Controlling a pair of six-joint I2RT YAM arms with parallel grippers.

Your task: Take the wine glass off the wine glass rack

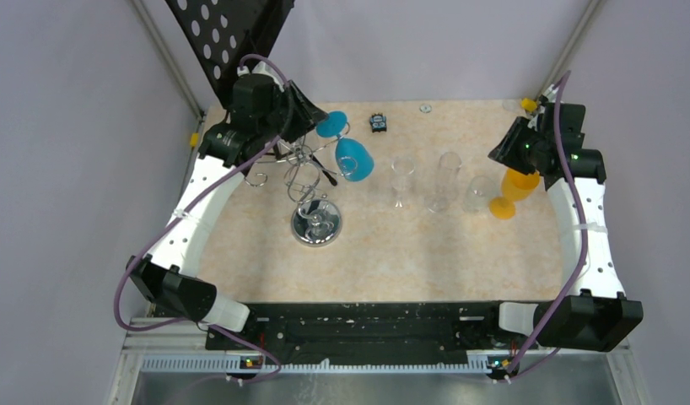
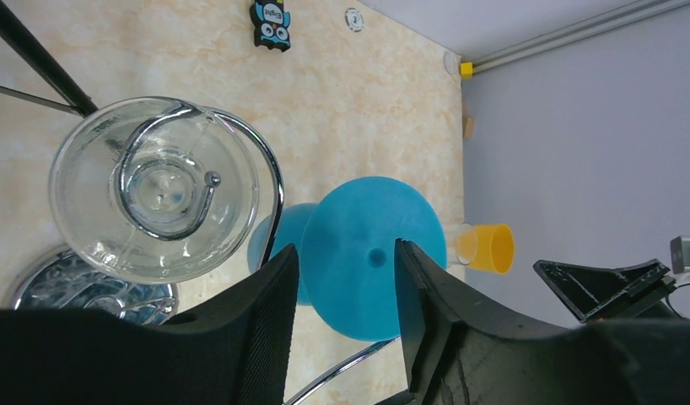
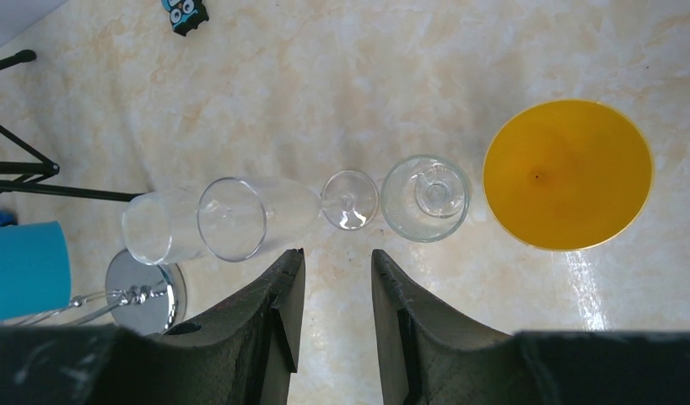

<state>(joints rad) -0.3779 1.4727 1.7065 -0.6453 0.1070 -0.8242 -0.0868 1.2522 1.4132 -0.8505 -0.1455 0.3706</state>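
Looking out between the two black fingers of the left hand [image 2: 347, 246], nearest the lens, spread apart and clamping nothing. Seeing the round foot of the blue wine glass [image 2: 367, 228] right beyond those fingertips, filling the gap and slipping partly behind one finger; not being able to tell whether that finger is touching it. Finding that glass hanging foot-up and bowl-down, slightly tilted, on a curled arm of the wine glass rack [image 1: 316, 224], not yet lifted off. Noticing a clear wine glass [image 2: 156, 190] off to one side of the left hand, also hanging upside down, with the stem caught in a spiral hook and the rack's shiny round base below it on the counter [image 1: 426, 253]. Spotting a small owl figure [image 2: 272, 15] farther ahead of the hand, flat on the counter, and a black tripod stand [image 1: 232, 34] with a perforated plate beyond the hand, at the back.

Looking down past the right hand [image 3: 336, 253], well apart from the rack, with fingers parted by a narrow gap and only bare counter showing between them. Seeing a row of clear glasses [image 3: 350, 200] standing just ahead of those fingertips, and an orange glass [image 3: 568, 173] standing upright ahead and to one side of the hand, at the end of the row farthest from the rack.
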